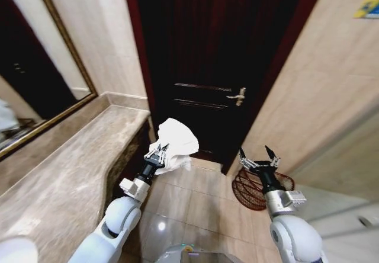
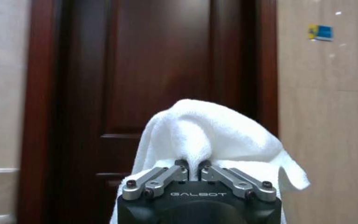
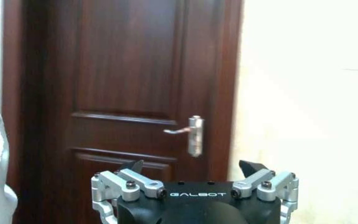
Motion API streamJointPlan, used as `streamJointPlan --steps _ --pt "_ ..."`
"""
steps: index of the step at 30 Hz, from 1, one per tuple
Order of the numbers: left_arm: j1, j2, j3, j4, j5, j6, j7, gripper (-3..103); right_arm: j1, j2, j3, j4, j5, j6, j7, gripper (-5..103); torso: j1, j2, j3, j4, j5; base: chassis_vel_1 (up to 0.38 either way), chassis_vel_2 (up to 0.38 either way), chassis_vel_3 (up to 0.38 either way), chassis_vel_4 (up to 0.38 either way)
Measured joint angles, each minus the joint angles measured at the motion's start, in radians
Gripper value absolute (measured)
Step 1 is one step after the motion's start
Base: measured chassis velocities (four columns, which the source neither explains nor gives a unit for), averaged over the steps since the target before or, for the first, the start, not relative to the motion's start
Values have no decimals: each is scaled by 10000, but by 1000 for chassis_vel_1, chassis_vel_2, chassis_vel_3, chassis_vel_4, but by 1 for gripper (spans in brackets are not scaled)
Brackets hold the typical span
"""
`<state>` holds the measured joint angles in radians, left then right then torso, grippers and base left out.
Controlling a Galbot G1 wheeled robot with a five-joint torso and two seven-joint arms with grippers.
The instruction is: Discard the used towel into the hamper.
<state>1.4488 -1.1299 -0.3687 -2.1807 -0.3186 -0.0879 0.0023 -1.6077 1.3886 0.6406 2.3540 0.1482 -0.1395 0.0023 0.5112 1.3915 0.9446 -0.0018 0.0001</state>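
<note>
Looking down from the head camera, the left gripper [image 1: 159,154] is raised at about 9 o'clock of centre, pinching a bunched white towel [image 1: 176,140] that billows above its fingers. Beside it runs a marble counter [image 1: 65,168] under a framed mirror [image 1: 35,85]. The right gripper [image 1: 259,159] sits at about 4 o'clock, fingers spread wide and empty, hovering in front of the hamper [image 1: 249,191], a reddish-brown wire basket on the tiled floor by the wall. A dark wooden door [image 1: 213,50] fills the middle.

From the left wrist, the fingers meet tightly on a fold of towel [image 2: 213,135], the door [image 2: 141,70] behind.

From the right wrist, the gripper [image 3: 193,169] stands wide apart, facing the door handle [image 3: 191,133].
</note>
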Motion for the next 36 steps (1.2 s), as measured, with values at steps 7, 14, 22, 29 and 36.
streamJointPlan --steps 7,14,22,29,36 --pt "22 -43 11 47 129 -59 29 7 0 58 -37 39 -125 -30 192 100 -2 0 -1 -1 0 -130 -130 -134 -118" --pt "8 -53 18 47 140 -60 31 7 12 122 -69 51 -151 -9 247 100 -2 0 0 1 -2 -121 -114 -123 -126" --pt "5 -83 16 47 140 -80 40 7 -16 184 -98 54 -191 76 253 100 -1 0 0 1 -2 -134 -129 -111 -127" --pt "-55 -213 -3 98 257 -175 34 7 -69 238 -123 47 -168 243 273 100 -2 0 0 -2 0 -121 -129 -126 -127" --pt "-12 -235 -119 50 306 -312 33 7 -49 350 -131 17 -168 299 423 100 -2 0 0 -1 0 -70 -76 -77 -57"
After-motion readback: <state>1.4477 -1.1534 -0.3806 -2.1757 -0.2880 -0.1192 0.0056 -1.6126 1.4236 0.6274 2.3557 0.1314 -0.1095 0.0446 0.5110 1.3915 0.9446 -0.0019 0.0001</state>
